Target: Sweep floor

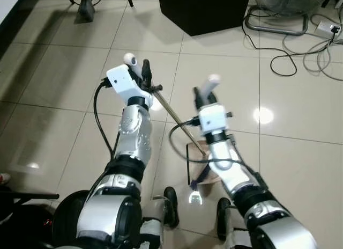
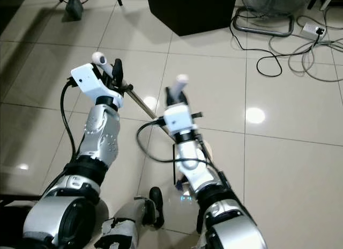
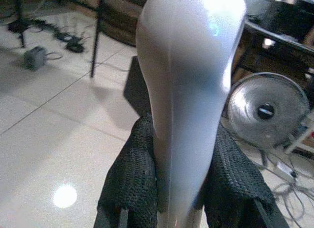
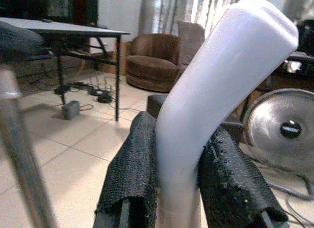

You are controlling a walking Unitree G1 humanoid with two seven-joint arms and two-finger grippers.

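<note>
Left gripper [image 1: 138, 66] clenched on the white tip of the broom handle [image 1: 130, 58]; left wrist view shows both fingers [image 3: 132, 174] pressed against the white grip. Right gripper [image 1: 206, 90] clenched on a second white handle [image 1: 213, 80], seemingly the dustpan's; fingers [image 4: 135, 164] squeeze it from both sides.

Broom pole [image 1: 174, 114] runs diagonally from the left gripper down and toward the robot's right, passing beneath the right wrist, to the floor [image 1: 64, 82] by the robot's feet. Broom head hidden behind the right forearm; a dark frame and tan patch there [image 1: 199, 163], can't tell what.

Judgement: long axis slants left-high to right-low, so the left arm steers the sweep and the right holds the pan near the low end. Cables [image 1: 300, 50] and fan base [image 1: 278, 15] lie well apart, ahead to the right.
</note>
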